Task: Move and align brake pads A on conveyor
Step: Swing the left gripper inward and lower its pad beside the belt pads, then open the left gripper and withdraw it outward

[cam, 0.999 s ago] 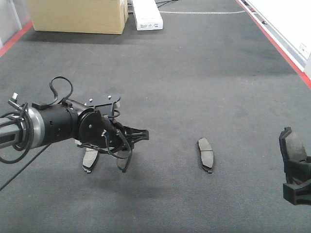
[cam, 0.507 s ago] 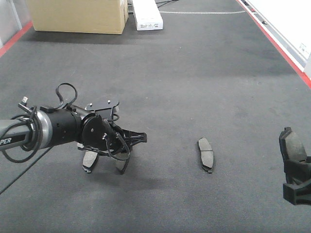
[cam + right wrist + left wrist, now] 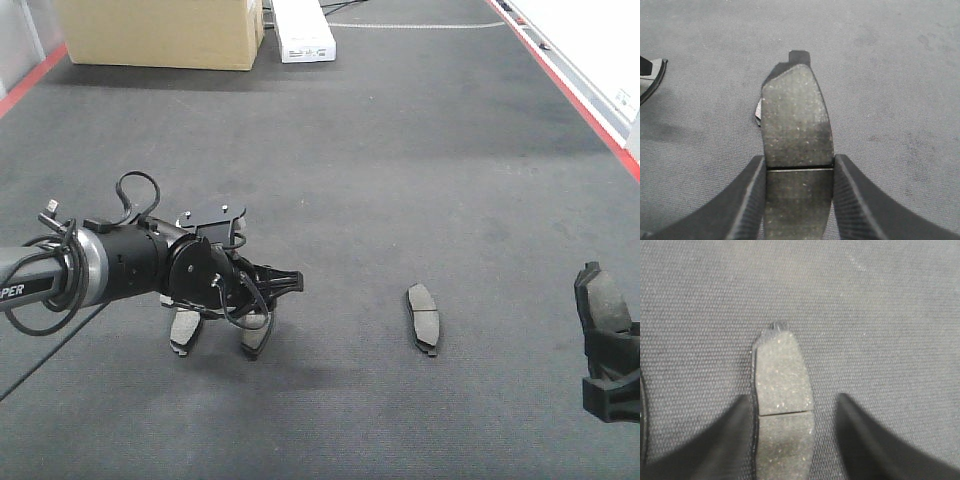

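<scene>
left gripper [image 3: 262,305] is low over the conveyor [image 3: 400,150], and its fingers [image 3: 725,440] stand apart on both sides of one brake pad [image 3: 782,405] without touching it; this pad lies flat on the belt. another pad [image 3: 184,330] lies just beside it, to the left in the front view. a third pad [image 3: 423,318] lies alone near the middle of the belt, well apart from both arms. right gripper [image 3: 797,200] is clamped on the fourth pad [image 3: 797,130], fingers touching its two long sides, at the right edge of the front view. a cardboard box [image 3: 160,32] stands at the far end.
</scene>
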You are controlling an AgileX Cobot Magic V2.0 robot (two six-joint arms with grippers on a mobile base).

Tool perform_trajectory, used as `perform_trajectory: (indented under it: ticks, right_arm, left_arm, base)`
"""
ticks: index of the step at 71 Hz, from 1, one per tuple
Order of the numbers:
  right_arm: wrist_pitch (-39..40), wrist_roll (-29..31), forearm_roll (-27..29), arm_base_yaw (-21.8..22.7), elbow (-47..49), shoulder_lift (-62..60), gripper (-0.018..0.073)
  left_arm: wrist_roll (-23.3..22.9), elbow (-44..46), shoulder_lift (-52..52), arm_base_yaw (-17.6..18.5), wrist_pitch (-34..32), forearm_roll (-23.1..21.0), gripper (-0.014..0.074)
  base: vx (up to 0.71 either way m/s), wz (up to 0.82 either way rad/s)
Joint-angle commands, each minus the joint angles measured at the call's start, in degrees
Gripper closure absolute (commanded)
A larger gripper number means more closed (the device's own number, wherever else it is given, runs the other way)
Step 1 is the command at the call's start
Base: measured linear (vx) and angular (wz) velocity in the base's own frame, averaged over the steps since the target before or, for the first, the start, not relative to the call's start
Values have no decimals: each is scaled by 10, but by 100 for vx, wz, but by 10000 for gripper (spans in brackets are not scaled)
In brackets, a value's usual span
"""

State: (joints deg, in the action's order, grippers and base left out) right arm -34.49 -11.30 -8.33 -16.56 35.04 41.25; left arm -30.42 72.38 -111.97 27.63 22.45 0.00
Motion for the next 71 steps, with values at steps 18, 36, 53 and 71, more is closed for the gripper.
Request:
perform_trajectory:
  ticks: [18,36,53,71]
  right_arm:
    - [48,5,-8,1,17,-2,491]
    - [48,5,-8,1,17,-2,491]
    - [48,5,-8,1,17,-2,491]
    - [48,5,-8,1,17,-2,491]
  left_arm:
    - [-2,12,79,1,3,43,107]
    - [-2,-108,210,22,-6,112,236]
    - [3,-244,365,25,-15,117,478]
    - [3,-337,477,25,-18,126,604]
  base:
    - [0,0]
    - [0,0]
    - [0,0]
    - [0,0]
